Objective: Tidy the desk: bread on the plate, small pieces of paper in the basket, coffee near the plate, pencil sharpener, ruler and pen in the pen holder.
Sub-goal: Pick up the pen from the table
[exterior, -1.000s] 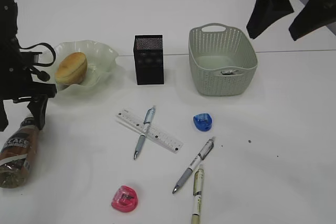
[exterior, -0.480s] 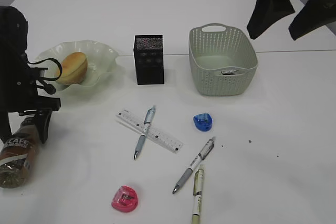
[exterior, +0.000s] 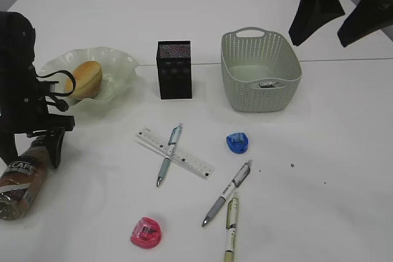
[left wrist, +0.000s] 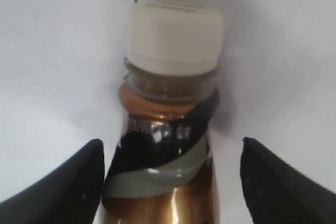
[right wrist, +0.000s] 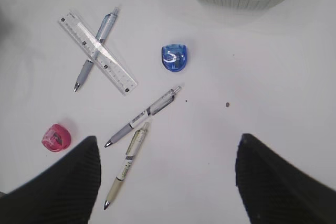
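Straddling the coffee bottle (left wrist: 168,129) lying near the table's left edge, my left pincer (left wrist: 170,182) is wide open, holding nothing, cap pointing away.

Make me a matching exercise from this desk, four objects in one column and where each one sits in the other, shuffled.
1. bread
2. coffee bottle
3. blue pencil sharpener
4. ruler

A. lying across a pen
B. on the plate
C. lying on its side between the open left gripper's fingers
D. on the table in front of the basket

Pairs: 1-B, 2-C, 3-D, 4-A
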Controlling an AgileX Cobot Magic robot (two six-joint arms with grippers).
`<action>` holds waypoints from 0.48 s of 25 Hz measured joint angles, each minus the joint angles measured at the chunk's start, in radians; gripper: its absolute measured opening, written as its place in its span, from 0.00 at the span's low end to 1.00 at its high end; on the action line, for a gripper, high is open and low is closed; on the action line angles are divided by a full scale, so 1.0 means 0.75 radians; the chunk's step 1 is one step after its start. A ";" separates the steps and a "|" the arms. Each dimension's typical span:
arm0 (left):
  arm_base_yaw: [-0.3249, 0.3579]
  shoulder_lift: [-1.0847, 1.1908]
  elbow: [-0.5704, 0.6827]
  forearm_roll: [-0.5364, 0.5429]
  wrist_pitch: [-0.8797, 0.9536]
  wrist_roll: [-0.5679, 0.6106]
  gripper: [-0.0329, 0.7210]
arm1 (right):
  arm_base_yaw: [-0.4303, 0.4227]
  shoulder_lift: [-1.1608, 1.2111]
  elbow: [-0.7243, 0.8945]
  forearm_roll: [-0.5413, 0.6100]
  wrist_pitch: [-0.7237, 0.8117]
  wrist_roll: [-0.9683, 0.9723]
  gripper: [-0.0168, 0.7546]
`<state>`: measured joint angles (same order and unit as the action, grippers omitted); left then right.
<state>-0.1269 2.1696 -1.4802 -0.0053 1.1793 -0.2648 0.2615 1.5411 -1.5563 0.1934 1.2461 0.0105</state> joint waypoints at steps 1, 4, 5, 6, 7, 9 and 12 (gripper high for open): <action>0.000 -0.001 0.000 0.000 0.001 0.000 0.82 | 0.000 0.000 0.000 0.000 0.000 0.000 0.78; 0.000 0.008 0.000 0.000 -0.001 0.000 0.79 | 0.000 0.000 0.000 0.000 0.000 -0.002 0.78; 0.000 0.015 0.000 0.000 -0.001 0.000 0.79 | 0.000 0.000 0.000 0.000 0.000 -0.005 0.78; 0.000 0.021 0.000 0.000 -0.001 0.000 0.78 | 0.000 0.000 0.000 0.000 0.000 -0.005 0.78; 0.000 0.024 0.000 -0.002 -0.001 0.000 0.77 | 0.000 0.000 0.000 0.000 0.000 -0.005 0.78; 0.000 0.031 0.000 -0.008 -0.001 0.000 0.75 | 0.000 0.000 0.000 0.000 0.000 -0.014 0.78; 0.000 0.032 0.000 -0.014 -0.001 0.000 0.71 | 0.000 0.000 0.000 0.000 0.000 -0.014 0.78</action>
<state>-0.1269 2.1939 -1.4802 -0.0159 1.1788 -0.2648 0.2615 1.5411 -1.5563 0.1934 1.2461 0.0000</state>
